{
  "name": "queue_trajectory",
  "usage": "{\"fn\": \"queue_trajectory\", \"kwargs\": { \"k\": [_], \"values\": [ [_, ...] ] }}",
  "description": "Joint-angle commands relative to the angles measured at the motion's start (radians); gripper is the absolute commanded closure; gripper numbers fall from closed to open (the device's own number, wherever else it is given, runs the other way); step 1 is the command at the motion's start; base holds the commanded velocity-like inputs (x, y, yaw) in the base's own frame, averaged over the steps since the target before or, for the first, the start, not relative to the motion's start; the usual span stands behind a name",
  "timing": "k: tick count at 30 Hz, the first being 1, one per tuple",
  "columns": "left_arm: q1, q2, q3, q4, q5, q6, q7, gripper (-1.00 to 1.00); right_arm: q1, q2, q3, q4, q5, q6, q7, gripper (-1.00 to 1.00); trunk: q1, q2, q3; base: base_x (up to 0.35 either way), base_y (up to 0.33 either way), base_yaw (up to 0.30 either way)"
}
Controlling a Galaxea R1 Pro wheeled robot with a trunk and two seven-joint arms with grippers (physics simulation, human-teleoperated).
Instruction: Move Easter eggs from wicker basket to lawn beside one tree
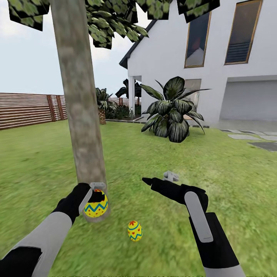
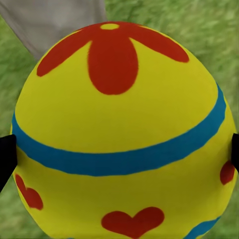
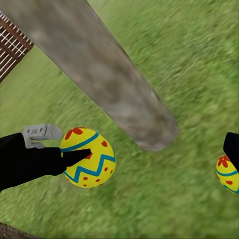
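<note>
Loose Easter egg on lawn, lower centre of head view, just right of tree base. Left gripper lower left, fingers clamped on second Easter egg, held in front of tree trunk; left wrist view: egg between black fingertips. Right gripper centre right, jaws apart, nothing held, above grass. Farther back: broad-leaved plant, white house upper right, slat fence left.

No readable text, labels, brands or numbers anywhere. The egg in the left gripper carries only painted marks: red flower, red hearts, blue bands. House wall and fence bear no signs.
</note>
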Motion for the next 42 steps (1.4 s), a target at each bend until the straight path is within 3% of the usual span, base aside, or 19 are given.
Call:
{"fn": "queue_trajectory", "kwargs": {
  "k": [1,10,15,26,38,42],
  "values": [
    [-0.001,0.001,-0.007,-0.001,0.009,0.004,0.007,1.00,-0.001,0.000,0.000,-0.001,-0.010,0.002,-0.010,-1.00,0.004,-0.008,-0.004,0.000,0.000,0.000],
    [-0.001,0.001,-0.007,0.000,0.006,-0.002,0.007,1.00,-0.001,0.001,0.003,-0.002,-0.013,0.001,-0.004,-1.00,0.038,-0.071,-0.033,0.000,0.000,0.000],
    [-0.001,0.001,-0.008,-0.001,0.006,-0.003,0.007,1.00,-0.001,-0.005,0.032,-0.002,-0.043,0.002,0.120,-1.00,0.057,-0.106,-0.048,0.000,0.000,0.000],
    [-0.001,0.001,-0.008,-0.001,0.004,-0.005,0.010,1.00,-0.001,-0.007,0.089,-0.002,-0.046,-0.001,0.227,-1.00,0.100,-0.183,-0.083,0.000,0.000,0.000],
    [-0.001,0.000,-0.008,-0.001,0.004,-0.005,0.010,1.00,-0.002,-0.008,0.090,-0.003,-0.040,0.004,0.214,-1.00,0.146,-0.267,-0.120,0.000,0.000,0.000],
    [-0.001,0.000,-0.008,-0.001,0.004,-0.005,0.010,1.00,-0.002,-0.008,0.084,-0.004,-0.039,0.006,0.116,-1.00,0.161,-0.295,-0.133,0.000,0.000,0.000]
  ]
}}
